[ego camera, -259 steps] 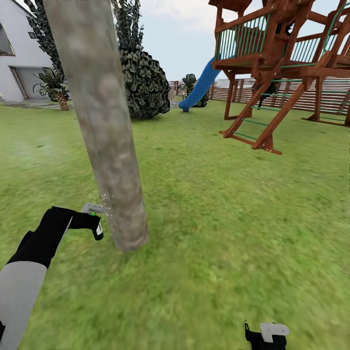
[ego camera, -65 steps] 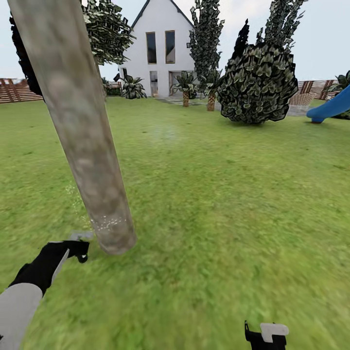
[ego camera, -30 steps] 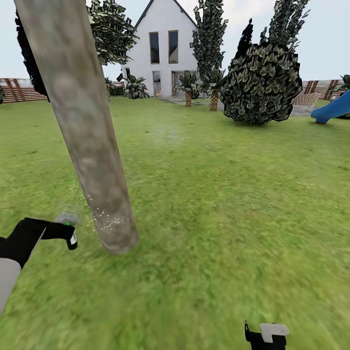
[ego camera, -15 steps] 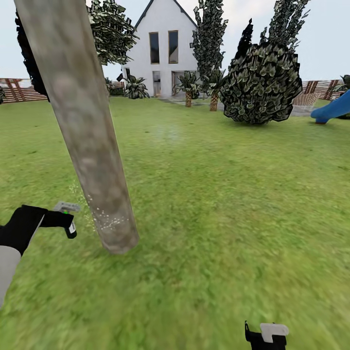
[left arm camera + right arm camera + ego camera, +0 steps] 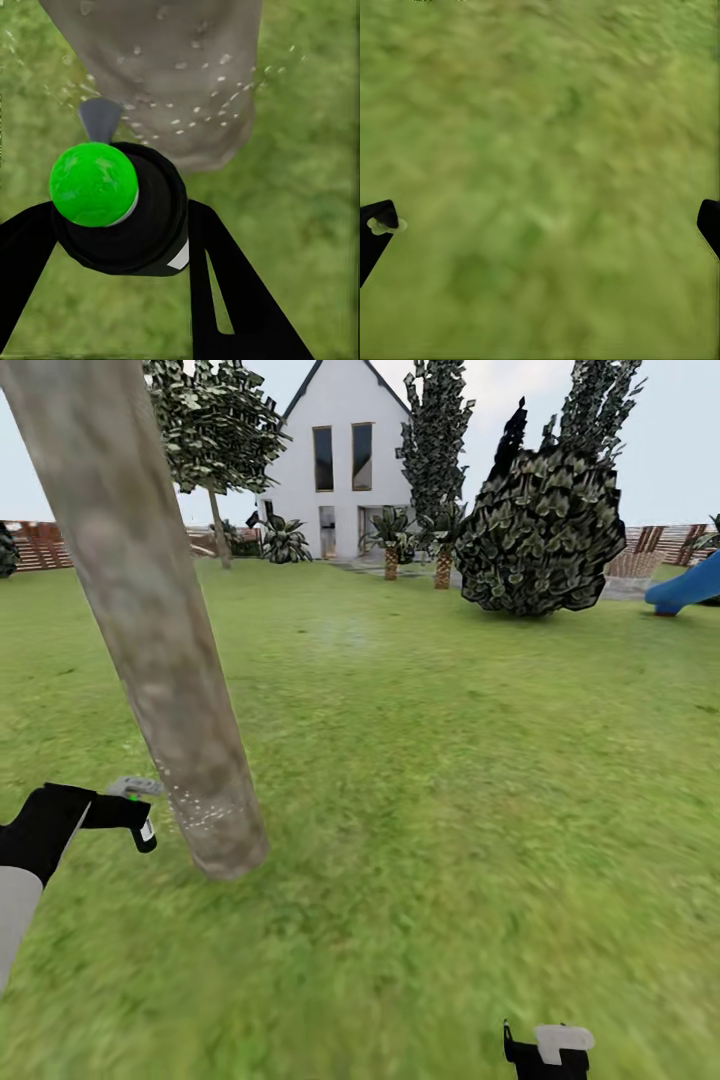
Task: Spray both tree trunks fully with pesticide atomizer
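The pesticide atomizer [image 5: 116, 206] is clamped in the left tool [image 5: 120, 247], just beside the tree trunk [image 5: 150, 620]; the right tool [image 5: 540, 225] is held wide and empty. Upper bark could be missed if aim is kept low.

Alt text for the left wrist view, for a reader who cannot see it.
The left hand grips the pesticide atomizer, black with a green cap, its grey nozzle aimed at the base of a tree trunk. Pale droplets fleck the bark, and the lawn lies around it.

Tree trunk [image 5: 150, 630] blocks ahead-left; open lawn [image 5: 470, 760] to its right.
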Motion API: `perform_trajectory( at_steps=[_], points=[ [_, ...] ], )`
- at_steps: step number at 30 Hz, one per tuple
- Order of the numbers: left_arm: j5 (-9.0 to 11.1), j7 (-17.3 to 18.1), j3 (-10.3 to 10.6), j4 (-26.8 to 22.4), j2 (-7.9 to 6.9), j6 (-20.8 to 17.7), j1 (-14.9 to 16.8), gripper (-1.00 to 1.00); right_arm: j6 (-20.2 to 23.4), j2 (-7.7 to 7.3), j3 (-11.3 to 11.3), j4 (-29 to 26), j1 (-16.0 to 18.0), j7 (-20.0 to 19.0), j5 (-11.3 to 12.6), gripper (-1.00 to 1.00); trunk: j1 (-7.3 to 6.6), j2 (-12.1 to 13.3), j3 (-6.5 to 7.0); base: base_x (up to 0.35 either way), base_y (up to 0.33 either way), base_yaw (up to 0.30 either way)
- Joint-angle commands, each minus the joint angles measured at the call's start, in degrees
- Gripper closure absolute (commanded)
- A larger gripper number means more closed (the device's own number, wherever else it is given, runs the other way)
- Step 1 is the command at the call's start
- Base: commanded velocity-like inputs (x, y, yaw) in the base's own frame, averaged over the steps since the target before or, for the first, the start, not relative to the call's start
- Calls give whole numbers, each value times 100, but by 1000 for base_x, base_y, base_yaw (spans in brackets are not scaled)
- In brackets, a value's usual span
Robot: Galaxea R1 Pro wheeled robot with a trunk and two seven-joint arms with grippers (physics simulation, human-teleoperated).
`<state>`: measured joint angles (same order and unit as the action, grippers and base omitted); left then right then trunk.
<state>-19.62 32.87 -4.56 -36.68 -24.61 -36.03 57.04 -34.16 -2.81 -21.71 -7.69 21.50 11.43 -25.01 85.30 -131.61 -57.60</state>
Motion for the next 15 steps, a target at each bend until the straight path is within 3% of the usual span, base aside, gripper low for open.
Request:
perform_trajectory(
  at_steps=[1, 7, 10, 15],
  points=[
    [2, -5, 1, 2, 0, 3, 0, 100, -1, 0, 0, -1, -1, 0, 1, -100, 0, 0, 0, 0, -272, 254],
    [2, -9, 7, 6, 10, 41, -8, 100, -1, 0, 0, -1, 0, 0, 1, -100, 0, 0, 0, 0, -273, 274],
    [11, -9, 20, 46, 60, 43, -9, 100, -1, 0, 0, -3, 0, 0, 0, -100, 0, 0, 0, 5, -273, 135],
    [5, -9, 33, 8, 304, 48, -9, 100, -2, 0, 0, -4, 3, 0, 1, -100, 0, 0, 0, 94, -273, 10]
  ],
)
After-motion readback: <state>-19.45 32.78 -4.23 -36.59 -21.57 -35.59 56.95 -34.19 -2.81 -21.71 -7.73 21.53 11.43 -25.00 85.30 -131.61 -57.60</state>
